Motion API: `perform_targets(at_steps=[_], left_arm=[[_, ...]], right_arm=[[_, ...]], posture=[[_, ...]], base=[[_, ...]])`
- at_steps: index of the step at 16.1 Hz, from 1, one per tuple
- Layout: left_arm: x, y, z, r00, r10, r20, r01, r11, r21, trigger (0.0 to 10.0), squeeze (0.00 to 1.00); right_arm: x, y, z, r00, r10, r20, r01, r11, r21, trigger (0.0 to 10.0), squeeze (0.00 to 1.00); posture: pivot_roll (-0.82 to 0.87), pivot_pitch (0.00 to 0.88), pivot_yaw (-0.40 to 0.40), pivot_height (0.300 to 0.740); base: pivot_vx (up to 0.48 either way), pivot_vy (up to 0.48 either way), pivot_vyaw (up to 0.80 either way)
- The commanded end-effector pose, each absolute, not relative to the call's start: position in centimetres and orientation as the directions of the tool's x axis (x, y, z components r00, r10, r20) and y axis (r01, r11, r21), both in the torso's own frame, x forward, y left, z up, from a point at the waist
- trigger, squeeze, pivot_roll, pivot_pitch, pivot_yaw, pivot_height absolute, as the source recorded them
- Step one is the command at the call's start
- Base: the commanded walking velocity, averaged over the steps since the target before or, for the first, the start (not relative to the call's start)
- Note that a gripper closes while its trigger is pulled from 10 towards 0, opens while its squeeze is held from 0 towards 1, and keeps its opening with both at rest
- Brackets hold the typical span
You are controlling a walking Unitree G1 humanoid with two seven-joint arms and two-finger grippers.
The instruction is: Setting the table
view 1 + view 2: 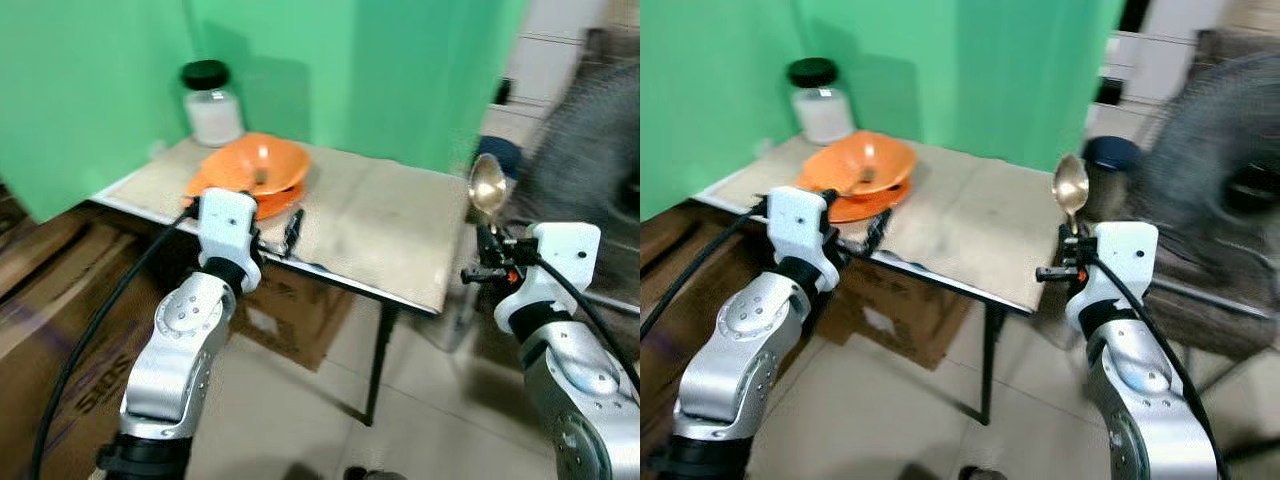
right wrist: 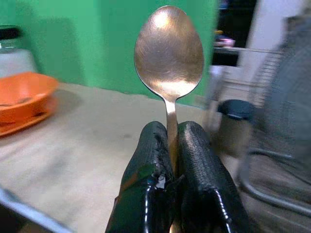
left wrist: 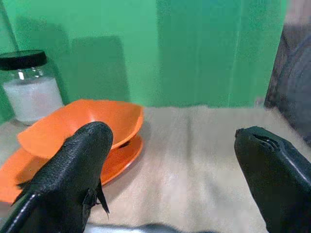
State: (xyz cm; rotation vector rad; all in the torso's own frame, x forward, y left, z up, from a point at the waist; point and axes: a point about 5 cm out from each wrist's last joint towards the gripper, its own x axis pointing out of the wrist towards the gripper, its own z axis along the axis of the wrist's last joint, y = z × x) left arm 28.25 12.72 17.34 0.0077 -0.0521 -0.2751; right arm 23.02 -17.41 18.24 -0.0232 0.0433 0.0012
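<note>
Right gripper (image 1: 1071, 240) pinching upright spoon (image 1: 1071, 190) — beside table (image 1: 970, 225), orange bowl (image 1: 862, 163) on plate (image 1: 855, 208)

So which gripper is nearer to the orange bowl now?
Left. The left gripper hovers open at the table's near edge, just beside the orange bowl. The right gripper is beyond the table's right edge, holding the spoon upright.

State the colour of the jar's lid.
Black; the jar's lid shows best in the left eye view.

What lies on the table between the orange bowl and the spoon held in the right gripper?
Only bare table separates the orange bowl from the spoon clamped in the right gripper, as the left eye view shows.
</note>
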Motion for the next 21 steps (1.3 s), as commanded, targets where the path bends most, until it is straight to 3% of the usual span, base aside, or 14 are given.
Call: perform_targets(at_steps=[1, 4, 6, 13, 21], left_arm=[[28.6, 13.0, 17.6, 0.972, -0.224, 0.072, 0.226, 0.974, -0.018, 10.0, 0.0], [28.9, 13.5, 17.2, 0.988, -0.138, 0.071, 0.135, 0.989, 0.055, 10.0, 0.0], [29.0, 13.4, 17.0, 0.968, -0.251, 0.023, 0.249, 0.965, 0.084, 10.0, 0.0], [29.3, 13.1, 17.1, 0.956, -0.291, 0.043, 0.285, 0.953, 0.105, 10.0, 0.0], [29.2, 13.4, 16.9, 0.951, -0.306, 0.042, 0.298, 0.945, 0.135, 10.0, 0.0]], right_arm=[[23.3, -18.0, 18.4, 0.998, -0.034, -0.044, 0.032, 0.999, -0.036, 10.0, 0.0], [23.2, -18.2, 18.9, 0.998, -0.051, -0.023, 0.051, 0.998, -0.029, 10.0, 0.0], [22.8, -18.0, 18.9, 0.997, -0.072, -0.014, 0.072, 0.997, -0.008, 10.0, 0.0], [22.2, -17.7, 18.3, 0.998, -0.058, -0.038, 0.058, 0.998, 0.0, 10.0, 0.0], [21.7, -17.9, 17.6, 0.992, -0.106, -0.074, 0.107, 0.994, 0.008, 10.0, 0.0]], posture=[[-0.03, 0.0, 0.029, 0.74], [-0.04, 0.0, 0.034, 0.74], [-0.08, 0.0, 0.063, 0.74], [-0.08, 0.0, 0.073, 0.74], [-0.07, 0.0, 0.064, 0.74]], base=[[0.0, 0.0, -0.8], [0.0, 0.0, -0.8], [0.0, 0.0, -0.8], [0.0, 0.0, -0.8], [0.0, -0.341, -0.8]])
